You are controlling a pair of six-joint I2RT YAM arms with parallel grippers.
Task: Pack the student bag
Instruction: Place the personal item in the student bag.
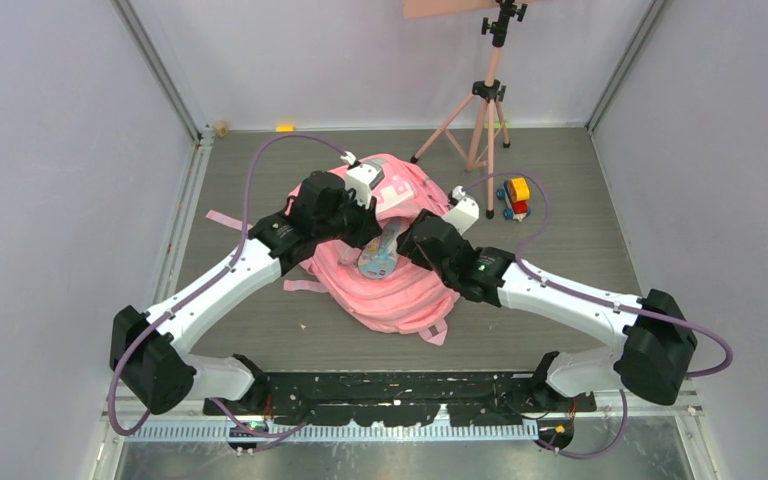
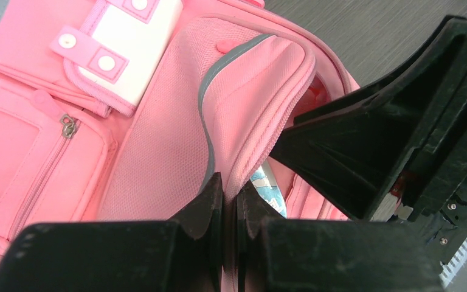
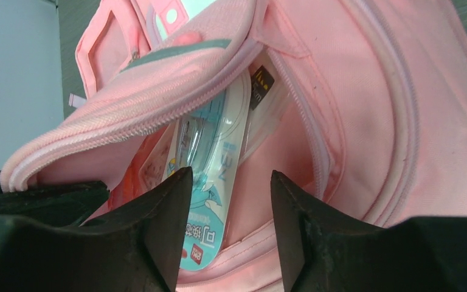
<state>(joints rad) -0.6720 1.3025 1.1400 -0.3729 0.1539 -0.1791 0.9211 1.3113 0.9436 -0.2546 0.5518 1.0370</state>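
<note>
The student bag [image 1: 400, 300], a big pink backpack, lies in the middle of the table with its main opening facing the arms. My left gripper [image 2: 230, 191] is shut on the zippered edge of the bag's front flap [image 2: 243, 91] and holds it up. A white patch [image 2: 137, 42] shows on the bag's front. A teal and white blister pack [image 3: 216, 170] sticks out of the opening [image 1: 380, 255]. My right gripper [image 3: 231, 182] hovers open just above the pack's near end, its fingers apart and not pinching the pack.
A yellow, red and blue toy truck [image 1: 514, 197] stands to the right of the bag. A pink tripod [image 1: 480, 110] rises at the back right. A small yellow piece [image 1: 285, 127] lies by the back wall. Pink straps [image 1: 222, 218] trail left of the bag.
</note>
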